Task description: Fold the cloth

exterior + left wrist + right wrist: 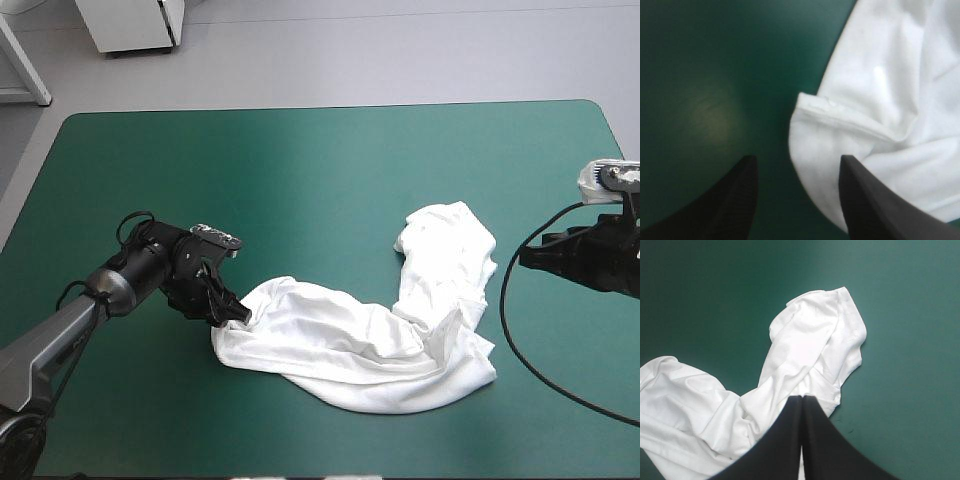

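Note:
The white T-shirt (400,330) lies crumpled on the table in a curved band, one end at the middle right, the other reaching left. My left gripper (234,311) sits low at that left end. In the left wrist view the left gripper (797,164) is open, and a hemmed corner of the T-shirt (880,110) lies just ahead of it, running in beside one finger (865,200). My right gripper (527,258) hovers to the right of the shirt, apart from it. Seen from its own wrist, the right gripper (802,400) is shut, with the T-shirt (810,340) ahead of it.
The teal-green cover (300,170) spreads from the shirt back to the table's far edge. My right arm comes in over the table's right edge (625,150).

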